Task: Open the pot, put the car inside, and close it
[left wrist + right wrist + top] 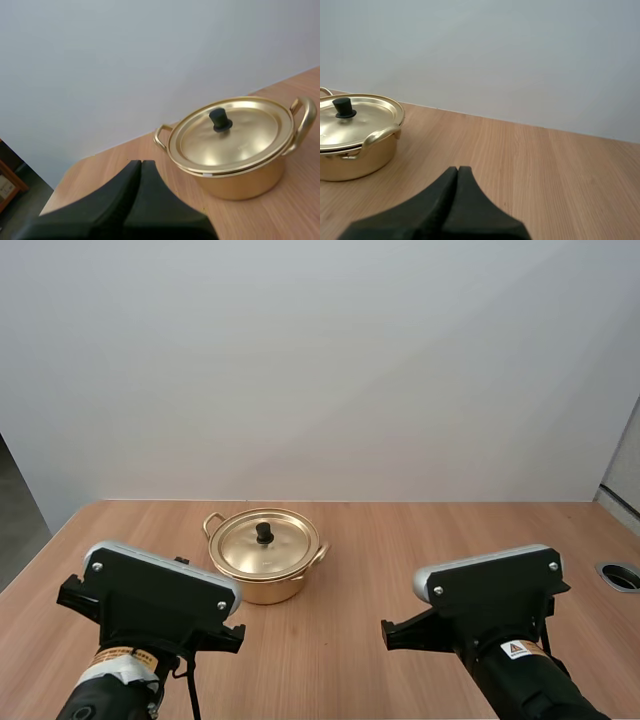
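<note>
While the lid point(268, 550) sits flat on the pot point(256, 589), both hands are off it. Pot stands upright on the surface point(420, 530), left of centre in the high view, ahead of my left arm and well apart from both hands.

Pot: round, shallow, brass-gold metal, shiny. Lid is slightly domed with a stepped rim and throws reflections. Small stubby black knob point(264, 532) at lid centre. Two thin loop handles point(306, 120) in the same gold metal, on opposite sides, just under the rim.

Left hand point(141, 163): clenched on nothing, black fingers pressed into one wedge, pointing toward the pot, short of it, no contact.

Right hand point(458, 169): same, closed and empty, fingers together over bare wood, pot off toward my left arm's side.

Surface: light wood-grain top, matte. Round dark-rimmed cut-out point(622, 575) at its right edge.

Plain pale wall point(320, 360) behind, meeting the far edge of the surface. Dark floor point(15, 510) past the left edge.
</note>
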